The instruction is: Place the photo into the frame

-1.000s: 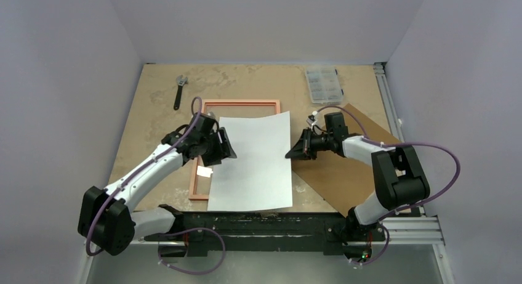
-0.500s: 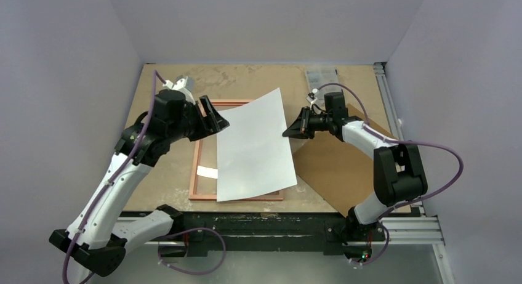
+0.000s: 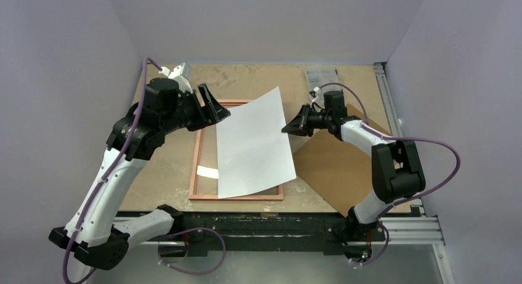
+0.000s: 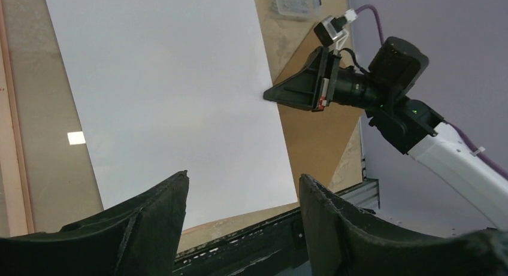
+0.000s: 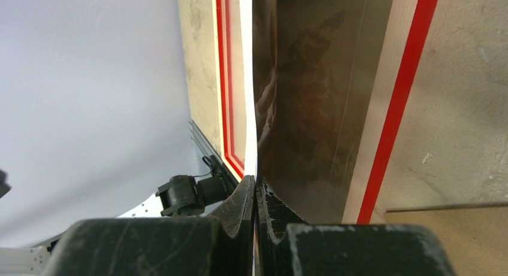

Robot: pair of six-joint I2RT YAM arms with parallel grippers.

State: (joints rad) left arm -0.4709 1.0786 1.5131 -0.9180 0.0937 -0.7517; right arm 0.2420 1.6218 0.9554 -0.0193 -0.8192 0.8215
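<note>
1. Photo (image 3: 255,145): white back up and glossy side down. It lies askew over the frame, and its near right corner juts past the frame's right rail.
2. Frame (image 3: 196,167): flat on the worktop (image 3: 163,170), pale back up. The left and near rails and the left part of the far rail show, and the rest lies under the sheet.
3. Right gripper (image 3: 286,130): jaws pinching the photo's right edge, about midway along it.
4. Left gripper (image 3: 216,109): raised over the photo's far left corner, jaws spread and holding nothing.
5. Step in hand, as judged: squaring the sheet to the opening; it is not yet seated.
6. Next move calls for swinging the photo parallel to the rails, shifting it left, then lowering it flat.
7. Edges: I cannot tell whether the near edge touches the rail.
8. Room: the brown backing board (image 3: 335,167) lies just right of the frame. A clear parts box (image 3: 323,82) sits far right. Bare worktop shows left of the frame, bounded by walls on both sides.
</note>
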